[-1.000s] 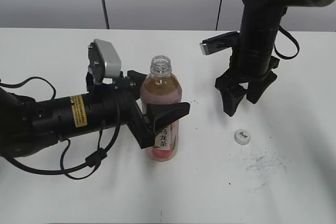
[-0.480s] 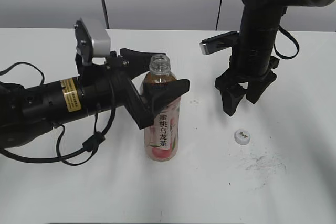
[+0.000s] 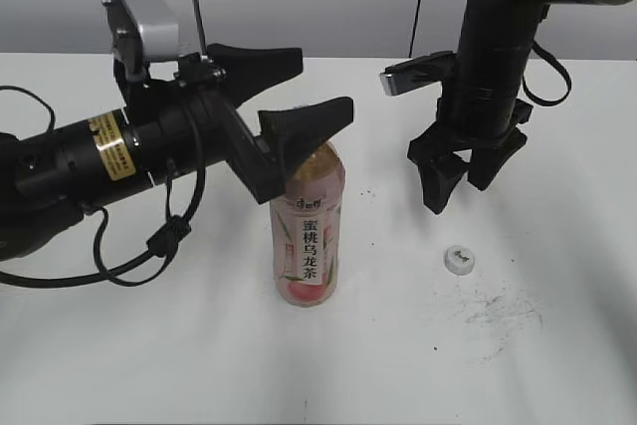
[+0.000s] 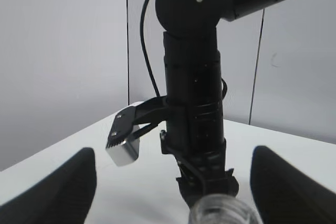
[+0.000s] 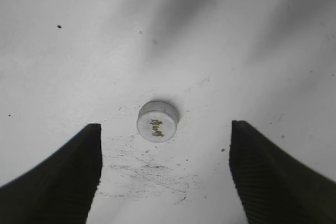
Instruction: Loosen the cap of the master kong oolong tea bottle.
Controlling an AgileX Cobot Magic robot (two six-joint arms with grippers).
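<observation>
Risk of toppling the uncapped master kong oolong tea bottle [image 3: 308,231] at frame centre, left gripper [image 3: 289,97] and right gripper [image 3: 468,178] both wide open, empty, cap [image 3: 459,260] lying lower right.

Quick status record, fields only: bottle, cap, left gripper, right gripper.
bottle: master kong oolong tea bottle upright on the table, neck open, no cap on it
cap: cap lying on the table to the right of the bottle, logo side up
left gripper: left gripper open, above the bottle's top, holding nothing
right gripper: right gripper open, pointing down above the cap, apart from it
</observation>
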